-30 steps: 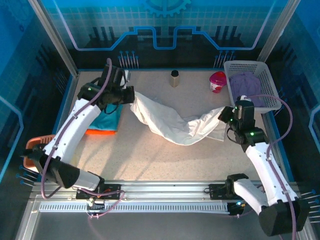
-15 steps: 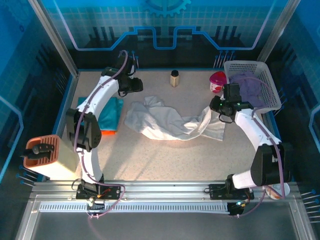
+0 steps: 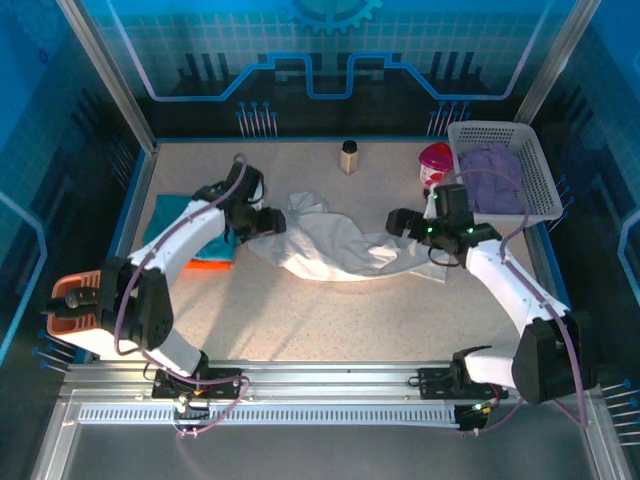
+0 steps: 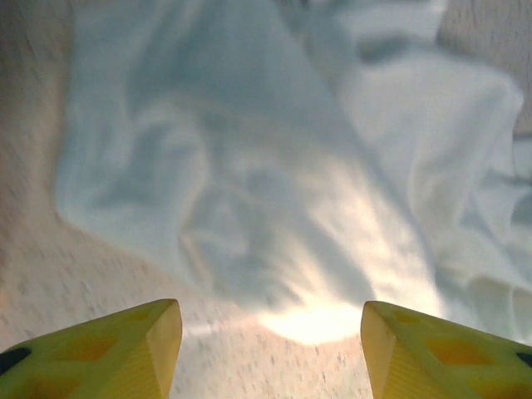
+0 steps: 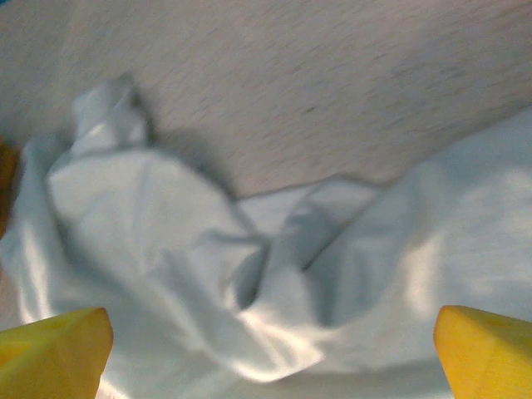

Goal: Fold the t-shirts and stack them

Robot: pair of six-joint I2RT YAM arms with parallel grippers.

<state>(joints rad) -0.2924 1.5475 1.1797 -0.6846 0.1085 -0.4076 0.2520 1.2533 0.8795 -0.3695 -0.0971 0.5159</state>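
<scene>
Crumpled white t-shirt [image 3: 335,248] between left tool [image 3: 270,222] and right tool [image 3: 396,222], both released, empty.

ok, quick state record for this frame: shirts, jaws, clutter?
white cloth t-shirt: crumpled mid-table, unfolded
teal cloth t-shirt: flat at table's left, on the orange one
orange cloth t-shirt: under the teal, near edge showing
left jaws: open, empty, at white shirt's left end
right jaws: open, empty, over its right end
white plastic mesh basket: far right corner, purple cloth inside
</scene>
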